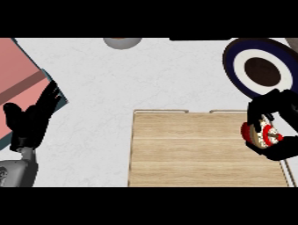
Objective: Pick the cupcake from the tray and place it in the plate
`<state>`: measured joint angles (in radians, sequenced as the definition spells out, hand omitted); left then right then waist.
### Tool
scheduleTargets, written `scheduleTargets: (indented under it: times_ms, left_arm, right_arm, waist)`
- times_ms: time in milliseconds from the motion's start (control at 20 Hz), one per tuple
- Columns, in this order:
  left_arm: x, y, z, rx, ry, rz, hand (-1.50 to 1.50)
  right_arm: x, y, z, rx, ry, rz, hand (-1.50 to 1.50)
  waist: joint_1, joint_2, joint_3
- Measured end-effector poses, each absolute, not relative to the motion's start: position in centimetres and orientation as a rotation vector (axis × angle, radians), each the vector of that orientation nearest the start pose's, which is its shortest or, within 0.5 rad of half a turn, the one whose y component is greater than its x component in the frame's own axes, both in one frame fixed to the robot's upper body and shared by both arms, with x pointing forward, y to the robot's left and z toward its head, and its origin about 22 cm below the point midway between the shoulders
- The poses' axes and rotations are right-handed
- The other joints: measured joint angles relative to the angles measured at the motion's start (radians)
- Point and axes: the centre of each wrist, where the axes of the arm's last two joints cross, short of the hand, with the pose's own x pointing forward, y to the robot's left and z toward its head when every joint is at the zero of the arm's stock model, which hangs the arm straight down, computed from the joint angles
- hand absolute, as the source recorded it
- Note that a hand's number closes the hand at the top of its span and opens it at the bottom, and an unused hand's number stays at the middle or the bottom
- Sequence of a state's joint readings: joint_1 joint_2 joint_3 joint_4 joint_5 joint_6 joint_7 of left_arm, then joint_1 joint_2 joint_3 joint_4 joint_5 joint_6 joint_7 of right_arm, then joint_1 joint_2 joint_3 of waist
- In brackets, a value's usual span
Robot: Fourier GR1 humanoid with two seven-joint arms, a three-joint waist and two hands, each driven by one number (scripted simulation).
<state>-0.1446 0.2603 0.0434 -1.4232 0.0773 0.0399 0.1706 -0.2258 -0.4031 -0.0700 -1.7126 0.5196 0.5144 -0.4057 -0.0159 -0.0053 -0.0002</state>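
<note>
The cupcake (261,133), red-wrapped with pale frosting and a red topping, is over the right edge of the wooden tray (197,149). My right hand (287,125) is curled round it, fingers above and thumb below. The plate (268,66), dark blue with a white ring and dark centre, lies at the upper right, just beyond that hand. My left hand (31,116) rests open at the left, fingers pointing up, away from the tray.
A pink box with a teal rim (8,83) lies at the far left under the left hand's fingers. A grey round object (122,42) sits at the top edge. White counter (125,79) lies between tray and plate.
</note>
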Motion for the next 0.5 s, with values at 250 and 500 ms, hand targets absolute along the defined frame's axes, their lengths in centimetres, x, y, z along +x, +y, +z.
scheduleTargets:
  times_ms: [250,500]
  left_arm:
    - [27.5,29.3,2.2,0.18,-1.402,-0.073,0.0]
    - [27.8,29.5,1.9,0.175,-1.397,-0.083,0.0]
  right_arm:
    - [28.6,-32.4,16.1,-0.479,-1.975,0.956,1.5]
    - [29.9,-35.6,17.8,-0.532,-1.932,0.757,1.5]
  waist:
    - [0.009,0.001,0.0]
    - [0.015,0.005,0.0]
